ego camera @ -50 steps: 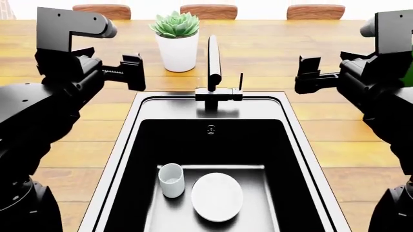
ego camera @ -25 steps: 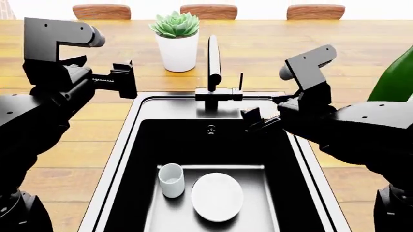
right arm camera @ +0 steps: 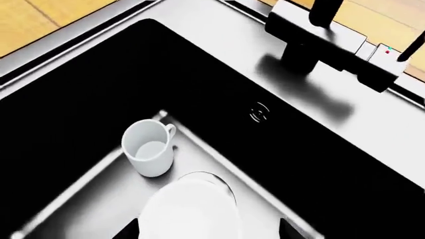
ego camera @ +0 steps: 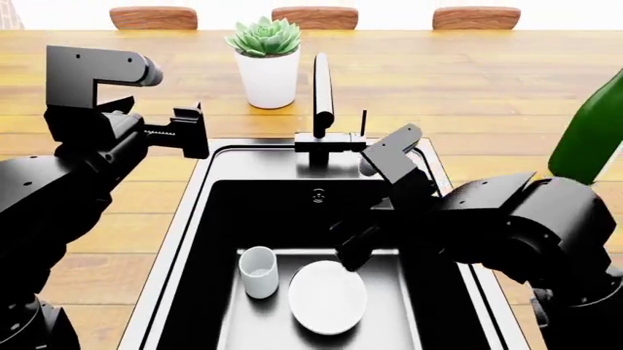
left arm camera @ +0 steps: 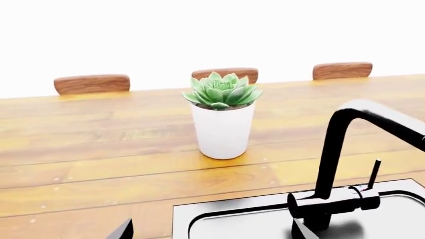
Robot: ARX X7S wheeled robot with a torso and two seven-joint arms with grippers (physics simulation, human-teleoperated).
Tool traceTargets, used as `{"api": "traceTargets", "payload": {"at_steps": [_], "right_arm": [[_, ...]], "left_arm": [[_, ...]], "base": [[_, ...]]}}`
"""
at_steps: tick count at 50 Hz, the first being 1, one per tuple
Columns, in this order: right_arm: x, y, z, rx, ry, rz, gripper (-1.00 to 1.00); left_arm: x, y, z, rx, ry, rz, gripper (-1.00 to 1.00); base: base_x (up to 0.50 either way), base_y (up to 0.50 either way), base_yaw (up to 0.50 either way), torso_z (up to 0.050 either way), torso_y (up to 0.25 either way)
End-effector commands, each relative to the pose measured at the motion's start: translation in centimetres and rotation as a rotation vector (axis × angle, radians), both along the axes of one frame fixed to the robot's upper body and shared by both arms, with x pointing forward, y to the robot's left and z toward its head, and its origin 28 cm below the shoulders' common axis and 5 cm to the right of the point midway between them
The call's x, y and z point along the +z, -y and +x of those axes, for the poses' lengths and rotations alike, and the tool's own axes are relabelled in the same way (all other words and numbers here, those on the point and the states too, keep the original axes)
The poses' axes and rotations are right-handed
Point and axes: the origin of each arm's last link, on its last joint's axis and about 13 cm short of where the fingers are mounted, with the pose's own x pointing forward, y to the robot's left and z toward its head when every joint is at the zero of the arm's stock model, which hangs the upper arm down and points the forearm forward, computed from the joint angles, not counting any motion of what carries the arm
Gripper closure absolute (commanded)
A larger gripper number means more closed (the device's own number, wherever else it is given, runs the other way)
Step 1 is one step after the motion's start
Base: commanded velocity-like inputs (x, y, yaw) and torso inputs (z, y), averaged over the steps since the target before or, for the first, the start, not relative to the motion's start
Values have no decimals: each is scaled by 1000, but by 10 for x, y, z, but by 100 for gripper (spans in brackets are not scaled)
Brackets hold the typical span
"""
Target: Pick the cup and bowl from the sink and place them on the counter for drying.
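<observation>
The white cup [ego camera: 258,271] stands upright on the steel floor of the sink [ego camera: 185,219], with the white bowl [ego camera: 327,296] beside it on its right. My right gripper [ego camera: 352,251] is open and lowered into the basin, just over the bowl's far edge. In the right wrist view the bowl [right arm camera: 189,206] lies between the spread fingertips of the right gripper [right arm camera: 207,233], and the cup [right arm camera: 149,153] stands a little beyond. My left gripper [ego camera: 192,131] is open and empty above the counter [ego camera: 127,226] by the sink's back left corner; in the left wrist view, the left gripper [left arm camera: 209,233] shows only as two wide-apart tips.
A tall black faucet [ego camera: 322,95] stands at the sink's back rim. A white pot with a green succulent [ego camera: 267,69] sits behind it. A green bottle [ego camera: 587,138] stands on the counter at the right. Wooden chair backs [ego camera: 314,16] line the far edge.
My right arm has swung in from the right side of the counter and gone down into the sink, over the bowl. My left arm has barely shifted.
</observation>
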Motion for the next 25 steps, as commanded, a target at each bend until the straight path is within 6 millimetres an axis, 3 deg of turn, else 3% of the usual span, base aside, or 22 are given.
{"api": "traceTargets", "payload": {"at_steps": [1,14,15,19,25], "right_arm": [[-21,-9,23,96,-110,-69,-100],[-40,-16,56,103,-187,-86,-100],[-41,-17,58,107,-185,-99,-100],[-50,-18,66,109,-201,-117,-100],[-57,-14,74,95,-202,-130,-100]], "left_arm": [[-6,0,2,20,-14,-10,-100],[-6,11,-10,2,12,16,-100],[-4,3,-21,3,12,15,-100],[-4,10,-15,14,18,16,-100],[-7,-7,-39,17,8,15,-100]], "base": [[0,0,0,0,0],[0,0,0,0,0],[0,0,0,0,0],[0,0,0,0,0],[0,0,0,0,0]]}}
